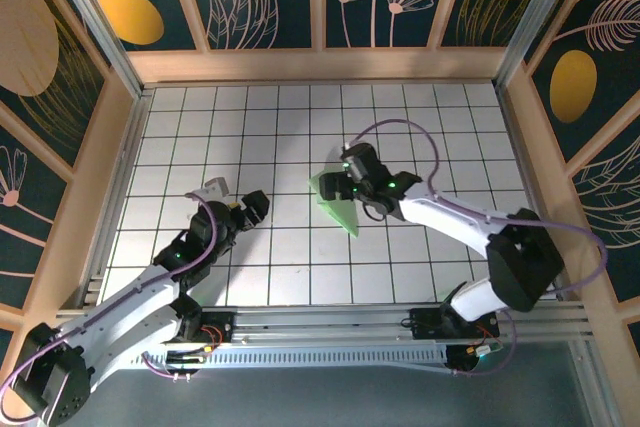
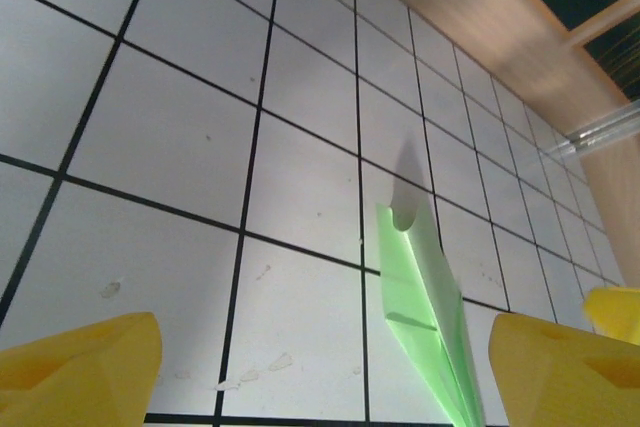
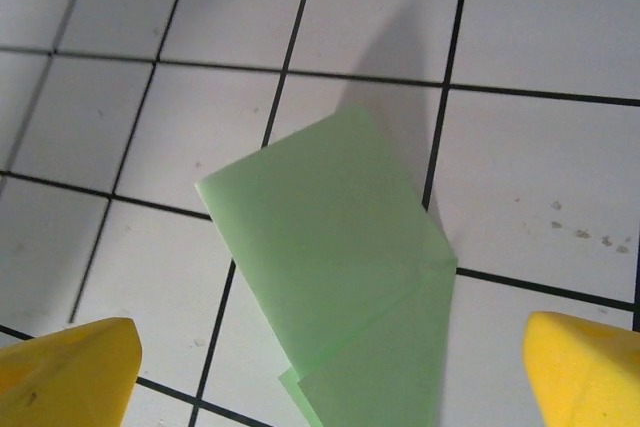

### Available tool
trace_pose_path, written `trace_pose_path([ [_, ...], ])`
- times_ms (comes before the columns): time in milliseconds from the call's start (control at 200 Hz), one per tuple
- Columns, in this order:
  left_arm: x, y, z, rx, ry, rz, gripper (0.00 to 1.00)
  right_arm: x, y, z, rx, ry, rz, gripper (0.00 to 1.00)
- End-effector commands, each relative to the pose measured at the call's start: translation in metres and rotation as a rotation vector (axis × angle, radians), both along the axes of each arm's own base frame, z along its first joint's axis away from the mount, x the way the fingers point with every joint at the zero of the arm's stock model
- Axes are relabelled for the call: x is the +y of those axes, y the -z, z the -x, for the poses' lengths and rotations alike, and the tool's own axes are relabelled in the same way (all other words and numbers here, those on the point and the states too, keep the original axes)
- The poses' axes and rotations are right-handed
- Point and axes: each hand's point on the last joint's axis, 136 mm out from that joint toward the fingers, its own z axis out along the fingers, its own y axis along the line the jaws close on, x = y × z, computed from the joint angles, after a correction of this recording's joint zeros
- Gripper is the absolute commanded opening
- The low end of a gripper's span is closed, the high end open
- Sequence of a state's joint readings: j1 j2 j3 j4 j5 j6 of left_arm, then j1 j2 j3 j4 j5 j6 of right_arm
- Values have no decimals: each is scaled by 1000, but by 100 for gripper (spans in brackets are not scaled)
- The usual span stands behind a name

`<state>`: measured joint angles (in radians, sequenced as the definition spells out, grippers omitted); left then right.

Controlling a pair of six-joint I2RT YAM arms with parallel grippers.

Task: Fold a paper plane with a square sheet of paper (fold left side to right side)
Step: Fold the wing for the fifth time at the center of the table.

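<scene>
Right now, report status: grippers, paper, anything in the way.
Left gripper open, short of the paper. Right gripper open, fingers spread above the folded green paper. Paper lying on the tiles, nothing on it.

Bright, even overhead light on the surface; a soft grey shadow lies beyond the paper; the wall is blurred.

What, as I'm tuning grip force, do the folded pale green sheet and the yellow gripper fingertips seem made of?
The folded pale green sheet looks like thin matte paper: sharp creases, flat overlapping flaps, no gloss. The yellow fingertips look like hard moulded or printed plastic, smooth with a dull sheen; a rubbery coating cannot be ruled out.
</scene>
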<state>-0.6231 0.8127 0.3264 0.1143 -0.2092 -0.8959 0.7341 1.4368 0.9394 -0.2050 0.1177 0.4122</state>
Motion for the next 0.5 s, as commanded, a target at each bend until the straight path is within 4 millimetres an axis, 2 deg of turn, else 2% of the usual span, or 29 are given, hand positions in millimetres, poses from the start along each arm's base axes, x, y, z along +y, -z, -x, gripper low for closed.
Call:
trace_pose_path([
  [0,-18,-13,-5,-21,55,54,84,1,-21,-4,-1,1,-225,98],
  [135,-32,-9,-11,12,99,53,81,-24,-21,-8,16,50,-328,99],
  [170,-36,-7,-13,23,114,53,80,-25,-19,-4,25,48,-343,98],
  [195,-40,-7,-14,28,126,56,80,-37,-19,-10,23,80,-352,98],
  [265,-51,-4,-17,43,161,64,78,-49,-16,-11,28,106,-375,99],
  [495,-92,13,-36,123,278,79,74,-71,-2,-7,63,151,-448,98],
])
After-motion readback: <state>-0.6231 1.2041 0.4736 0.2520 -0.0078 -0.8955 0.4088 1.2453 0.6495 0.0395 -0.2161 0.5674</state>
